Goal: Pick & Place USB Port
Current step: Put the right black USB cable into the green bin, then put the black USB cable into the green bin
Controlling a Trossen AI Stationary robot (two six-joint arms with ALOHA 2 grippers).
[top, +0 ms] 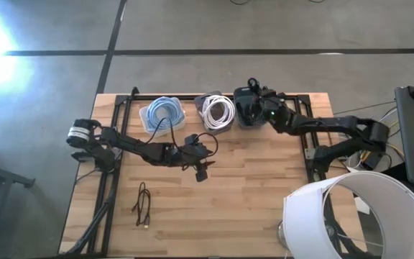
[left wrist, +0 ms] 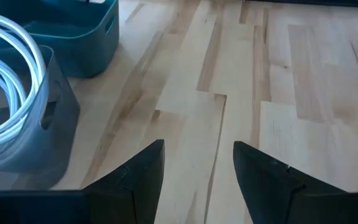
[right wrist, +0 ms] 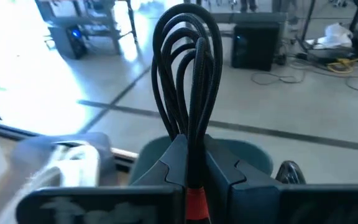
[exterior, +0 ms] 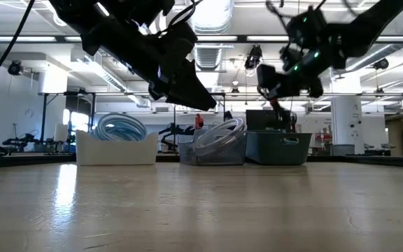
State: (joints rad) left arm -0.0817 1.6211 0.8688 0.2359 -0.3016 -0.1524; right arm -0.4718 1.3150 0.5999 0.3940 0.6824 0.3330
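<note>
Right fingers (right wrist: 190, 163) pinching black cable (right wrist: 188, 74)

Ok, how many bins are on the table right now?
3, in a row along the far edge: white bin with blue cable on the left, grey bin with white cable in the middle, dark bin on the right, partly hidden under the right gripper.

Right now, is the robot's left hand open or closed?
Open. In its wrist view the left hand shows two dark fingers set apart, bare wooden table between them, nothing held.
</note>
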